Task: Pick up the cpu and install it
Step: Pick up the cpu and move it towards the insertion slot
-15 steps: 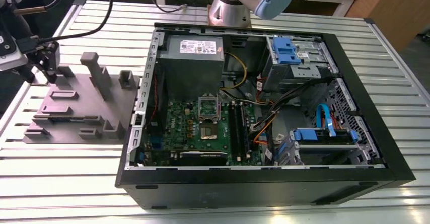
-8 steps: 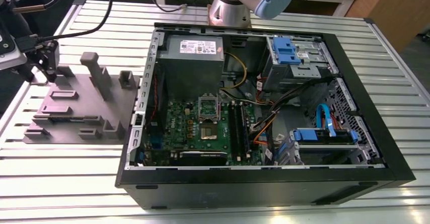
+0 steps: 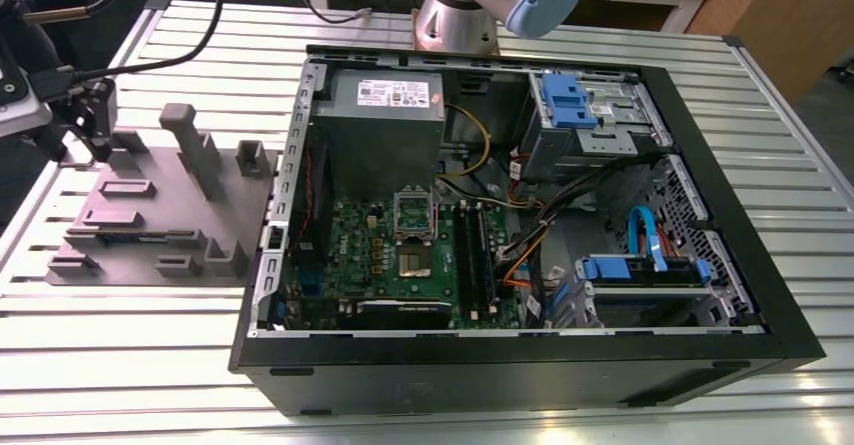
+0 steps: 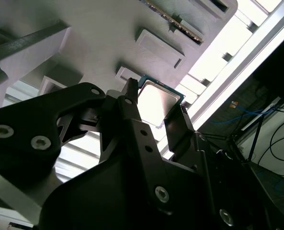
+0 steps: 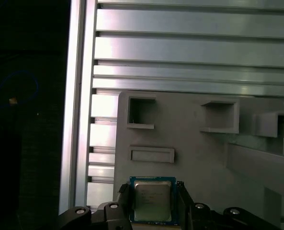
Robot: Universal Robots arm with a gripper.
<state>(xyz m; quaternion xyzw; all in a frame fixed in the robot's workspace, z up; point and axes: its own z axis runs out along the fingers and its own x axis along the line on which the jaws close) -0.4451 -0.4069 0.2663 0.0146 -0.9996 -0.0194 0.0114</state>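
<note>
The hand [image 5: 153, 192] holds the cpu [image 5: 152, 205] over the fixture [image 5: 199, 158].

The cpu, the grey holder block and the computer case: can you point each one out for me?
cpu [image 5: 152, 207]: first wrist view, middle of its metal top.
grey holder block [image 5: 194, 158]: first wrist view, bare flat top.
computer case [image 3: 507, 373]: exterior view, black near side wall.
</note>
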